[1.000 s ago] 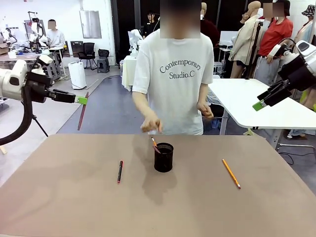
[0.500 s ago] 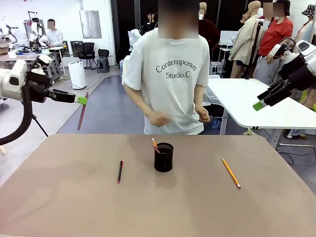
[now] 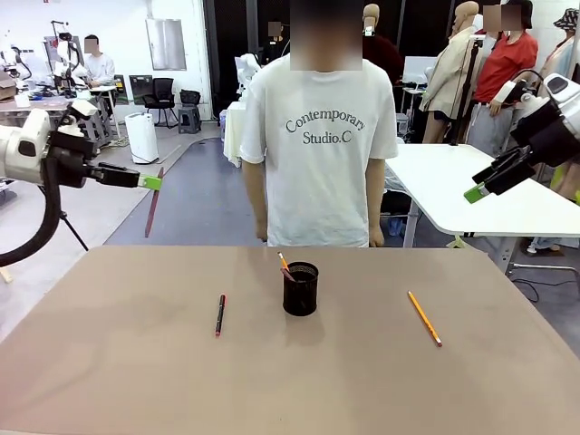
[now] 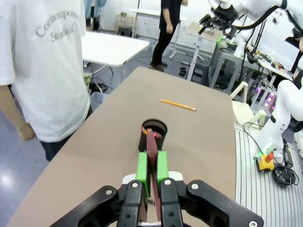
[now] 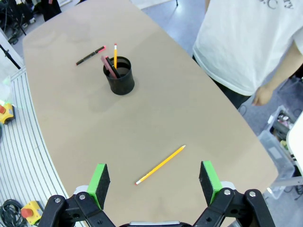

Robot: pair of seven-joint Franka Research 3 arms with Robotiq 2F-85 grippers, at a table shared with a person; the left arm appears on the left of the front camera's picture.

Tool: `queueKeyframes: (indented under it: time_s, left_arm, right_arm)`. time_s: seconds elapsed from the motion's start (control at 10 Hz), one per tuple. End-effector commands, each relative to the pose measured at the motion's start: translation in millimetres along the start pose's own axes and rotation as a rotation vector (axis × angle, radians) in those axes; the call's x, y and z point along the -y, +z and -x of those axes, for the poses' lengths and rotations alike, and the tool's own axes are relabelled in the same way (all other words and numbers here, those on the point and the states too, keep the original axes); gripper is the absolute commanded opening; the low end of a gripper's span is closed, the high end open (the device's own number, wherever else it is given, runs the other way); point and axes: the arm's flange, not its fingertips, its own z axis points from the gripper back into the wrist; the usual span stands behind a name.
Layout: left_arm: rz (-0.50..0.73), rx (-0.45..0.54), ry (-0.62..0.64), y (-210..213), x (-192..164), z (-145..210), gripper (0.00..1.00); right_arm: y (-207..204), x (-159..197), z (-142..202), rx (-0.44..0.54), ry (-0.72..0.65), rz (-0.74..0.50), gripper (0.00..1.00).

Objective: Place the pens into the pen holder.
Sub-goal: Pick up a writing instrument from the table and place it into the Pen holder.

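Note:
My left gripper (image 3: 149, 182) hangs high over the table's left edge, shut on a reddish-pink pen (image 3: 152, 207) that dangles below it. In the left wrist view the green pads (image 4: 141, 166) pinch that pen (image 4: 151, 144). The black mesh pen holder (image 3: 300, 289) stands mid-table with an orange pencil (image 3: 283, 263) and a pink pen (image 5: 109, 65) leaning in it. A black pen with red ends (image 3: 219, 314) lies to its left, a yellow pencil (image 3: 423, 318) to its right. My right gripper (image 3: 478, 190) is open, high at the right, with the pencil (image 5: 161, 165) on the table far below it.
A person in a white T-shirt (image 3: 317, 136) stands at the table's far edge behind the holder, arms hanging down. A white table (image 3: 471, 195) stands beyond the far right corner. The brown tabletop (image 3: 290, 381) in front of the holder is bare.
The person pulled one hand back from near the holder and now stands upright with arms at the sides. Neither arm has moved.

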Motion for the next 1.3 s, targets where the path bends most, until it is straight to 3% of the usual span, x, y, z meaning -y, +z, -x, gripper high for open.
queueKeyframes:
  time_s: [0.0, 0.5, 0.8, 1.2]
  left_arm:
    - [0.054, 0.09, -0.08, -41, -7, -16, 0.0]
    - [0.239, 0.291, -0.285, -163, 18, -20, 0.0]
    - [0.341, 0.331, -0.245, -227, 24, -3, 0.0]
    - [0.341, 0.298, -0.237, -235, 31, 8, 0.0]
  right_arm:
    - [1, 0, -2, 0.02, -0.004, -0.008, 1.0]
    - [1, 0, -2, 0.02, -0.004, -0.008, 1.0]
    - [1, 0, -2, 0.02, -0.004, -0.008, 1.0]
    - [1, 0, -2, 0.02, -0.004, -0.008, 1.0]
